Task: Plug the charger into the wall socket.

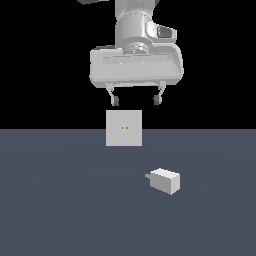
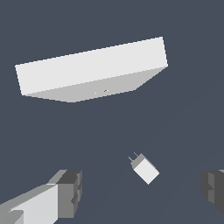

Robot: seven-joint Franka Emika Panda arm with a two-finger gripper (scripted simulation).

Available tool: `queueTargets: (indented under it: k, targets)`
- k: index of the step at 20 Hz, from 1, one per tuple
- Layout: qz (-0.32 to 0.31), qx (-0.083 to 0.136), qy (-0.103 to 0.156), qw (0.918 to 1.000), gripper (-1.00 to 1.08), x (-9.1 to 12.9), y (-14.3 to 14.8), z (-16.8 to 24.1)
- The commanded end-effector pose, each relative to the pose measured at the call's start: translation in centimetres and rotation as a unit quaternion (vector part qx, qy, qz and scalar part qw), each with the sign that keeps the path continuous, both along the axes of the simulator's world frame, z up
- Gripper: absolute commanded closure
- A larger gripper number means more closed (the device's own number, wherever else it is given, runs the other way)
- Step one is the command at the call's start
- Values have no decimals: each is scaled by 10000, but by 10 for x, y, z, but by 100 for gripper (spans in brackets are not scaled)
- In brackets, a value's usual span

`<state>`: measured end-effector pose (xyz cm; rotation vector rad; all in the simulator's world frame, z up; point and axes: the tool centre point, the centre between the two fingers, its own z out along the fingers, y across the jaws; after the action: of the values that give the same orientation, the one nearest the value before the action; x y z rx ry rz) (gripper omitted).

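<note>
The charger (image 1: 165,181) is a small off-white block lying on the dark floor, its short prong stub pointing toward the exterior view's left. The wall socket (image 1: 123,128) is a flat upright off-white square panel with two tiny orange-brown holes at its centre, standing behind the charger and to its left in the exterior view. My gripper (image 1: 136,100) hangs open high above the socket, nothing between its fingers. In the wrist view the charger (image 2: 145,169) lies between the two spread fingertips (image 2: 69,192), with the socket (image 2: 92,70) beyond it.
A flat dark blue-grey floor (image 1: 60,210) carries both things. Behind it the background is black.
</note>
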<state>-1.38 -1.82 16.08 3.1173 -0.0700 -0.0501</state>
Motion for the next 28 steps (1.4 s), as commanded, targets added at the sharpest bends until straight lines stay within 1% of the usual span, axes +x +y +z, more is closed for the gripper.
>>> queueTargets:
  k: [1, 8, 16, 21, 28]
  targets:
    - [0, 0, 0, 10000, -92, 0, 0, 0]
    - [146, 18, -45, 9999, -92, -4, -1, -3]
    - [643, 82, -198, 9977, -92, -16, -3, -14]
    - [1098, 139, -338, 9933, -92, -26, -7, -25]
    - [1743, 222, -536, 9830, -92, -40, -14, -41]
